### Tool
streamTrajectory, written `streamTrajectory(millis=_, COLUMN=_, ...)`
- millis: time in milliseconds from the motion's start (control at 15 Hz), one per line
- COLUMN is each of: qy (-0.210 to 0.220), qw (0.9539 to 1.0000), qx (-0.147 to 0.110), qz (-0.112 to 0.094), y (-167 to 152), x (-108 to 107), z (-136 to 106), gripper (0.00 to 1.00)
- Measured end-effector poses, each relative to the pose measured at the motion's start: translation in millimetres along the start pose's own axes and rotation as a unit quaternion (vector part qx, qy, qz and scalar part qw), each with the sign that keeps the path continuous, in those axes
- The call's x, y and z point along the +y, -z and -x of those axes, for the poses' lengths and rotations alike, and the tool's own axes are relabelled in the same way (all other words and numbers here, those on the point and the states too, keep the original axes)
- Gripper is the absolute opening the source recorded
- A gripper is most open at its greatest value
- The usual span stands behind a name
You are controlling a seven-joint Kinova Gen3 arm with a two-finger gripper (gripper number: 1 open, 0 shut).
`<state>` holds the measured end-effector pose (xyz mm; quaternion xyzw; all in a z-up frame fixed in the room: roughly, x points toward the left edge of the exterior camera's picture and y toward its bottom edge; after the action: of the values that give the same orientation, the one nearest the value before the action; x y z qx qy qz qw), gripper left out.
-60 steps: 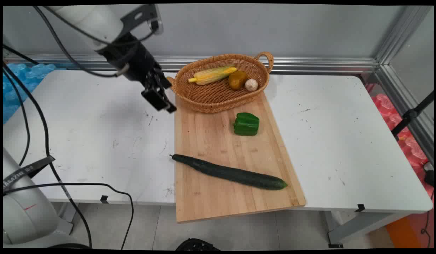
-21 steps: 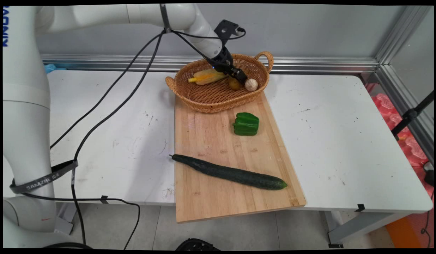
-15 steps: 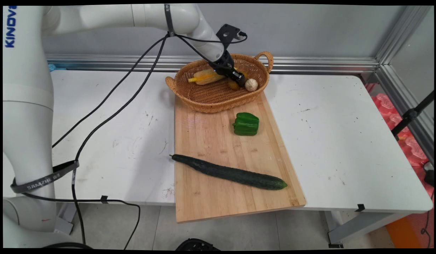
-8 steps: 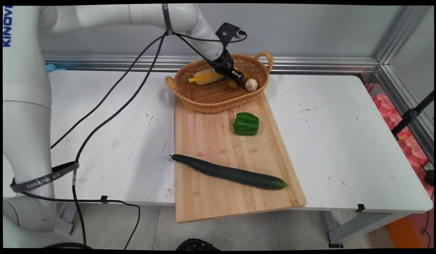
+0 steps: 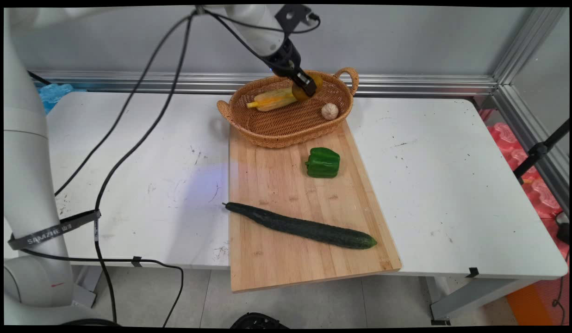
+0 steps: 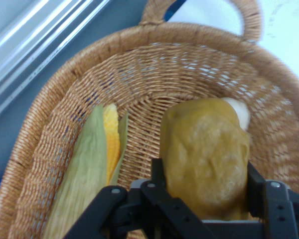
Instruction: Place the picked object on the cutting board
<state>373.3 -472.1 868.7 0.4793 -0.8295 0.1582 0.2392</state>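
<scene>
Pincer (image 5: 306, 87), black two-finger: clamped on lumpy brownish-yellow potato (image 6: 205, 157), raised above oval woven wicker basket (image 5: 286, 132). Husked yellow corn cob (image 6: 92, 174) beside, left; pale garlic bulb (image 5: 330, 111) below. Advice: firm grip, clear rim.

White smooth tubular arm links, glossy. Black tool (image 5: 306, 86) with black jointed linkage and two black fingers (image 6: 158, 175). Black cables (image 5: 128, 104) hang off the arm in loops. Grey strap (image 5: 52, 230) lettered SAMZHE round the lower link. Small black bracket at the wrist.
</scene>
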Motion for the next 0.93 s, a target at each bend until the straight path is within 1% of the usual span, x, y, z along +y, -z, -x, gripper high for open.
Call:
streamTrajectory(millis=133, qy=-0.024, qw=0.9997, qx=0.001, qz=0.007, y=27, x=8, z=-2, gripper=0.00)
streamTrajectory(millis=267, qy=-0.056, qw=0.9982, qx=0.000, qz=0.024, y=52, x=18, z=0, gripper=0.00)
streamTrajectory(millis=333, qy=-0.073, qw=0.9968, qx=-0.002, qz=0.033, y=66, x=22, z=2, gripper=0.00)
streamTrajectory(millis=467, qy=-0.109, qw=0.9923, qx=-0.008, qz=0.057, y=89, x=31, z=10, gripper=0.00)
streamTrajectory(millis=600, qy=-0.147, qw=0.9856, qx=-0.015, qz=0.081, y=111, x=39, z=20, gripper=0.00)
streamTrajectory(millis=733, qy=-0.186, qw=0.9766, qx=-0.024, qz=0.104, y=129, x=43, z=32, gripper=0.00)
streamTrajectory(millis=867, qy=-0.228, qw=0.9644, qx=-0.034, qz=0.129, y=144, x=47, z=46, gripper=0.00)
streamTrajectory(millis=933, qy=-0.240, qw=0.9605, qx=-0.037, qz=0.136, y=148, x=48, z=50, gripper=0.00)
